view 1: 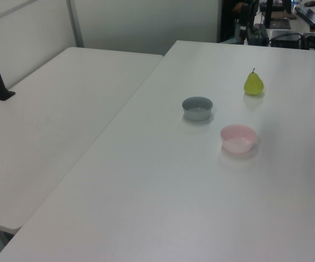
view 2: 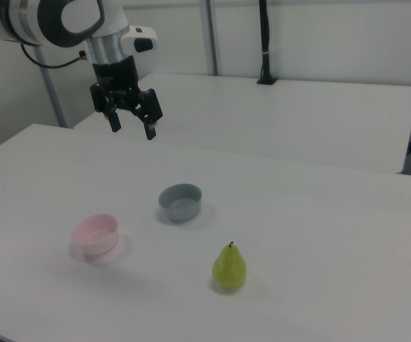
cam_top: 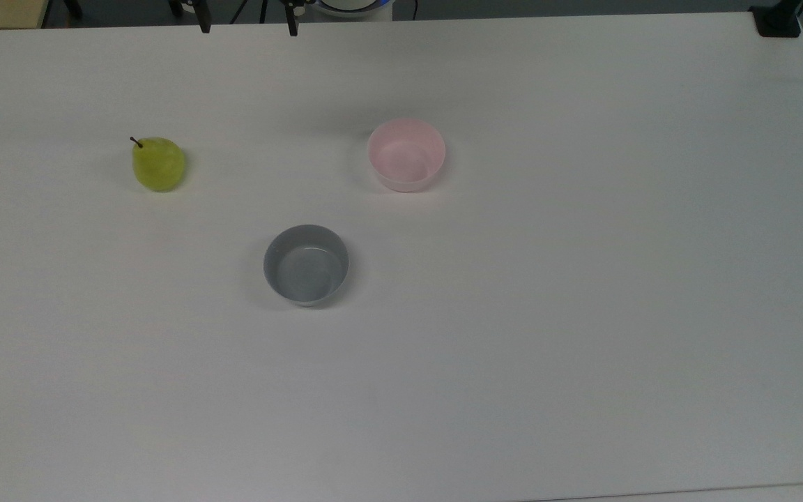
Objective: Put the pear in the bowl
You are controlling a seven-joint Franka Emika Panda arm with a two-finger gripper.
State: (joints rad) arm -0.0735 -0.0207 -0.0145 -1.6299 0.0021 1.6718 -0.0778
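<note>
My work surface, a white table (cam_top: 583,314), carries three well-separated items: a yellow-green pear (cam_top: 158,164) standing upright with stem up, toward the top view's left; a pale pink bowl (cam_top: 406,155) near centre; a grey bowl (cam_top: 306,264) below and between them.

Bench (cam_top: 583,314): matt white laminate-like top, smooth, with soft diffuse reflections and no visible grain. Pear (cam_top: 158,164): yellow-green skin, faintly mottled, with a dull waxy sheen; short dark brown stem that looks woody. Pink bowl (cam_top: 406,155): pale plastic, smooth plain walls, slightly glossy inside. Grey bowl (cam_top: 306,265): similar plastic, smooth, with a light sheen on the inner floor. Hand (view 2: 130,125): black fingers (view 2: 150,129), matt, apparently plastic or coated metal; the arm (view 2: 84,18) above has glossy white shells with dark joints.
</note>
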